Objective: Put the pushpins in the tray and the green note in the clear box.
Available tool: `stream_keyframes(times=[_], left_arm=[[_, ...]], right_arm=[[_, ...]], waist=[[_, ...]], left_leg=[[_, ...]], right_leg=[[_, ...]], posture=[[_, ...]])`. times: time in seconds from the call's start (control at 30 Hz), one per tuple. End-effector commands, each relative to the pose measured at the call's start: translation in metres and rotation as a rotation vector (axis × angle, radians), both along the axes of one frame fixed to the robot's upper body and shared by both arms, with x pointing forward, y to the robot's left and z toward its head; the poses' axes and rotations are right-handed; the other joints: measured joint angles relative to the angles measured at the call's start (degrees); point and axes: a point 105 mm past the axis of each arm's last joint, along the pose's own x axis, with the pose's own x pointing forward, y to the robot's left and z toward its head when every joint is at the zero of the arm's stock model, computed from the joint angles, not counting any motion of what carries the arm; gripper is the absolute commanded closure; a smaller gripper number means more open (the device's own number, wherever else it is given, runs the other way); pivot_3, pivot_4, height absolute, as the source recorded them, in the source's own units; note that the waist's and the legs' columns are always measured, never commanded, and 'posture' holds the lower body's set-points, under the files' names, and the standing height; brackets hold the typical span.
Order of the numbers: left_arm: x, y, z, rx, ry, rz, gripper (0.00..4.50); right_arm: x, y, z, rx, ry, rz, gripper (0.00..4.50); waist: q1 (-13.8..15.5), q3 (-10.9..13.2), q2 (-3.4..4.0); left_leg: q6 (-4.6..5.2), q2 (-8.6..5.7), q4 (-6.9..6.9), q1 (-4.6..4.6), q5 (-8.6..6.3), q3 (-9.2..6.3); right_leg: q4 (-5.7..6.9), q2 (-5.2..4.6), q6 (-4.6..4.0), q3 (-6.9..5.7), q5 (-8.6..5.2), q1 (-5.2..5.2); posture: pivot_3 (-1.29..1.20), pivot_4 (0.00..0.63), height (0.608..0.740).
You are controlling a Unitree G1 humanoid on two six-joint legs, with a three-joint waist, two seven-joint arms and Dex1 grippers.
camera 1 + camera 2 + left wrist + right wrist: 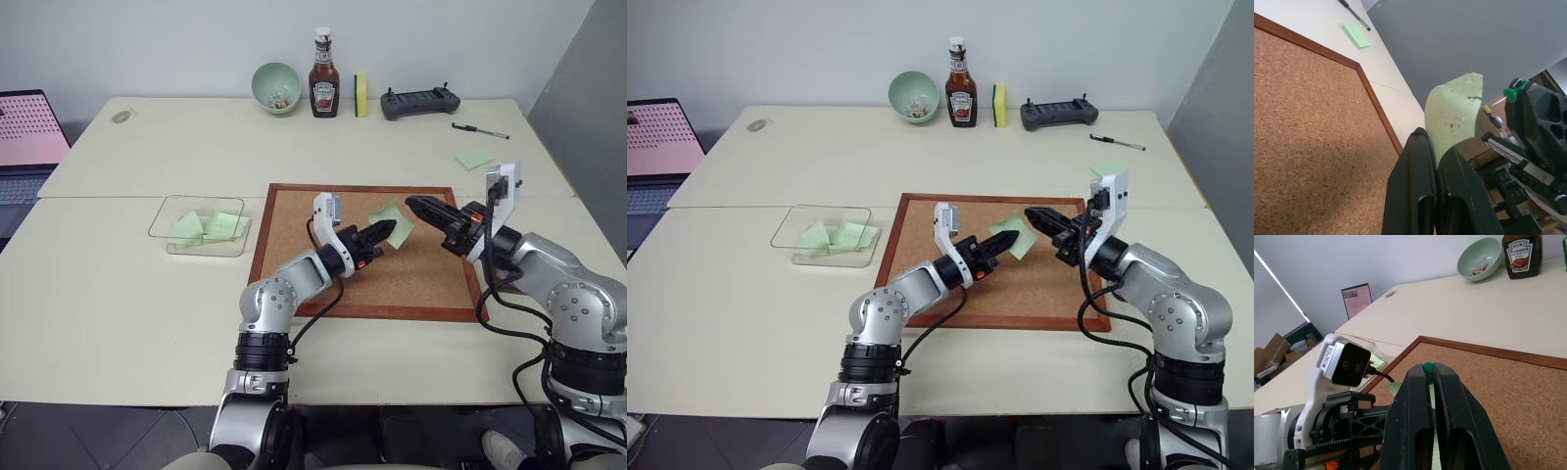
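Mid-task: left gripper (392,231) is clamped on the note (394,217), lifted off the corkboard (294,245); right gripper (1429,382) is closed on a green pin (1427,367). The box (167,227) already holds green notes, and I cannot pick out the tray. Both arms reach roughly level over the board, tips near each other, apparently just separating pin from note.

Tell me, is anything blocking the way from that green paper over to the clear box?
Nothing visible. The left gripper holds the green note above the corkboard; between it and the clear box lie only bare cork and table.
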Motion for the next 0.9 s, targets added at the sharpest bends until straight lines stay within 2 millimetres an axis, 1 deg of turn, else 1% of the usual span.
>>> stream_keyframes(times=[0.03, 0.1, 0.17, 0.2, 0.27, 0.3, 0.37, 0.43, 0.53, 0.6, 0.67, 0.77, 0.9], left_arm=[[-0.003, -0.004, 0.007, -0.029, -0.022, -0.013, 4.46], [-0.004, -0.002, 0.007, -0.025, -0.027, -0.015, 4.46], [-0.007, -0.001, 0.007, 0.004, -0.054, -0.025, 4.46], [-0.009, 0.000, 0.006, 0.029, -0.072, -0.030, 4.46], [-0.013, 0.002, 0.005, 0.057, -0.091, -0.036, 4.46], [-0.015, 0.003, 0.004, 0.076, -0.101, -0.038, 4.46], [-0.018, 0.004, 0.001, 0.115, -0.120, -0.046, 4.46], [-0.020, 0.005, 0.000, 0.130, -0.129, -0.051, 4.46], [-0.020, 0.005, 0.000, 0.137, -0.135, -0.055, 4.46], [-0.019, 0.004, 0.000, 0.144, -0.141, -0.060, 4.46], [-0.018, 0.003, 0.000, 0.153, -0.146, -0.062, 4.46], [-0.017, 0.004, 0.000, 0.157, -0.148, -0.061, 4.46], [-0.018, 0.005, -0.001, 0.163, -0.147, -0.058, 4.46]], right_arm=[[-0.002, -0.008, 0.026, 0.049, -0.075, -0.026, 4.50], [-0.003, -0.017, 0.028, -0.018, -0.111, -0.064, 4.50], [-0.004, -0.028, 0.025, -0.124, -0.143, -0.113, 4.50], [-0.006, -0.038, 0.022, -0.180, -0.156, -0.149, 4.50], [-0.009, -0.050, 0.017, -0.257, -0.174, -0.189, 4.50], [-0.011, -0.058, 0.012, -0.312, -0.175, -0.211, 4.50], [-0.017, -0.084, -0.005, -0.480, -0.153, -0.266, 4.50], [-0.021, -0.105, -0.018, -0.619, -0.125, -0.297, 4.50], [-0.025, -0.127, -0.036, -0.782, -0.075, -0.317, 4.50], [-0.026, -0.137, -0.047, -0.874, -0.051, -0.313, 4.50], [-0.023, -0.144, -0.053, -0.932, -0.040, -0.324, 4.50], [-0.018, -0.151, -0.061, -0.977, -0.025, -0.335, 4.50], [-0.014, -0.155, -0.070, -1.012, -0.010, -0.325, 4.50]], waist=[[0.01, 0.00, 0.00], [0.04, 0.00, 0.00], [0.07, 0.00, 0.00], [0.09, 0.00, 0.00], [0.10, 0.00, 0.00], [0.13, 0.00, 0.00], [0.22, 0.00, 0.00], [0.29, 0.00, 0.00], [0.15, 0.00, 0.00], [-0.04, 0.00, -0.01], [-0.16, 0.00, -0.01], [-0.10, 0.00, -0.01], [0.02, 0.01, -0.01]], left_leg=[[0.00, 0.00, 0.00, 0.00, 0.00, 0.00], [0.00, 0.00, 0.00, -0.01, 0.00, 0.00], [0.00, -0.02, 0.00, -0.01, 0.00, 0.00], [0.00, -0.02, 0.00, -0.01, 0.00, 0.00], [0.00, -0.02, -0.03, -0.02, 0.00, 0.00], [0.00, 0.00, -0.04, -0.01, 0.00, 0.01], [0.00, -0.02, -0.03, -0.04, 0.00, 0.01], [0.00, -0.03, -0.02, -0.04, 0.00, 0.04], [0.00, -0.03, 0.01, -0.01, 0.00, 0.07], [0.00, 0.01, 0.01, 0.09, 0.00, 0.10], [0.00, 0.03, 0.01, 0.17, 0.00, 0.13], [0.00, 0.05, 0.01, 0.20, 0.00, 0.13], [-0.01, 0.02, 0.02, 0.14, 0.01, 0.13]], right_leg=[[0.01, 0.00, 0.00, 0.00, 0.00, 0.00], [0.00, 0.00, 0.00, 0.00, 0.00, 0.00], [0.00, 0.00, 0.00, 0.00, 0.00, 0.00], [-0.01, 0.00, 0.00, 0.00, 0.00, 0.00], [-0.04, 0.00, 0.00, -0.01, 0.00, 0.00], [-0.05, 0.00, 0.00, -0.01, 0.00, 0.00], [-0.08, 0.00, 0.00, 0.00, 0.00, 0.00], [-0.08, -0.01, 0.00, 0.03, 0.00, 0.00], [-0.07, -0.02, 0.01, 0.06, 0.00, 0.02], [-0.06, 0.01, 0.02, 0.08, 0.00, 0.09], [-0.03, 0.02, 0.02, 0.10, 0.00, 0.13], [-0.02, 0.04, 0.02, 0.11, -0.01, 0.15], [-0.05, 0.02, 0.02, 0.12, -0.01, 0.14]], posture=[[0.00, 0.150, 0.740], [0.00, 0.150, 0.740], [0.00, 0.150, 0.740], [0.00, 0.150, 0.740], [0.00, 0.150, 0.740], [0.00, 0.150, 0.740], [0.00, 0.150, 0.740], [0.00, 0.150, 0.740], [0.00, 0.150, 0.740], [0.00, 0.150, 0.740], [0.00, 0.150, 0.740], [0.00, 0.150, 0.740], [0.00, 0.150, 0.740]])
